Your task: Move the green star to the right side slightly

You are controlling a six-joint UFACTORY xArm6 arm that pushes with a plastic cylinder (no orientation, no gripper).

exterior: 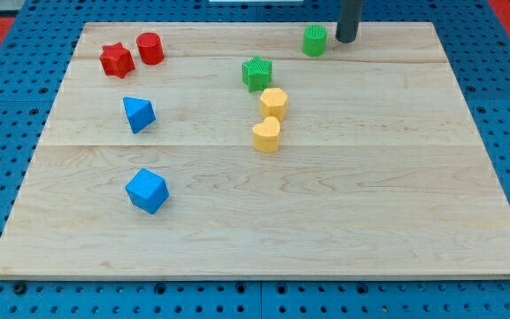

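The green star [257,73] lies on the wooden board [264,221] a little above centre, towards the view's top. My tip [345,40] is at the view's top, right of centre, up and to the right of the star and well apart from it. A green cylinder [314,41] stands just left of my tip, very close to it; I cannot tell if they touch.
A yellow hexagon-like block [274,103] and a yellow heart [266,136] sit just below and right of the star. A red star [115,60] and red cylinder [150,48] are at top left. Two blue blocks [138,113] [146,190] lie on the left.
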